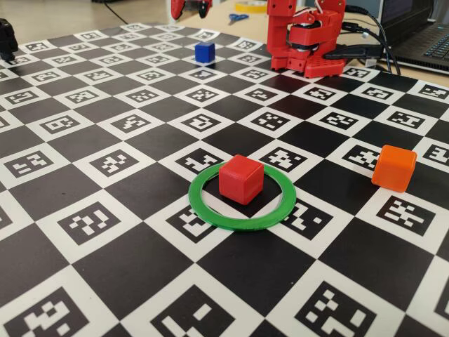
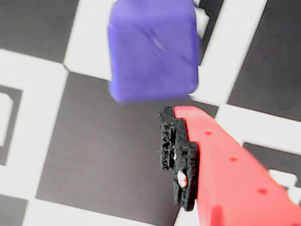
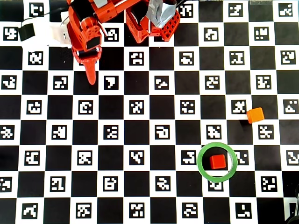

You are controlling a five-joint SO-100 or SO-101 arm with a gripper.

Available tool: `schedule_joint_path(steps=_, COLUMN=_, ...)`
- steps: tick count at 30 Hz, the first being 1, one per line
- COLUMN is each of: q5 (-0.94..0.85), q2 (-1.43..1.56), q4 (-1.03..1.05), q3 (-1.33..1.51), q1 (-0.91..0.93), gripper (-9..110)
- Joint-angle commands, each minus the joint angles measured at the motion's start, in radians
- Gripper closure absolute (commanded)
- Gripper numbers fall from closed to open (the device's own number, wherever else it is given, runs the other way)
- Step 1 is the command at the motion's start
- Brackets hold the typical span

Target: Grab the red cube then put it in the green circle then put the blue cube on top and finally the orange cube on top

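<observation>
Claw (image 2: 181,141) hangs just beside the blue cube (image 2: 153,47); I cannot tell if it is spread or closed. Red cube (image 1: 240,178) sits inside the green circle (image 1: 210,214). Orange cube (image 1: 393,168) sits well apart.

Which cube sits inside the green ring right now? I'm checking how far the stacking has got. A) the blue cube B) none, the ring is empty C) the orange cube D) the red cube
D: in the fixed view the red cube sits alone inside the green ring, while the orange cube and the blue cube rest on the checkered board outside it.
</observation>
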Motion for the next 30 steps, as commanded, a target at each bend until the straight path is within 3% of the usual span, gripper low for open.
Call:
schedule_joint_path(steps=1, q5=-0.028, q2=0.060, q4=-0.005, q3=0.008, q1=0.025, gripper=54)
schedule_joint_path(steps=30, q5=-0.155, q2=-0.052, q4=-0.328, q3=0.264, q1=0.124, gripper=54)
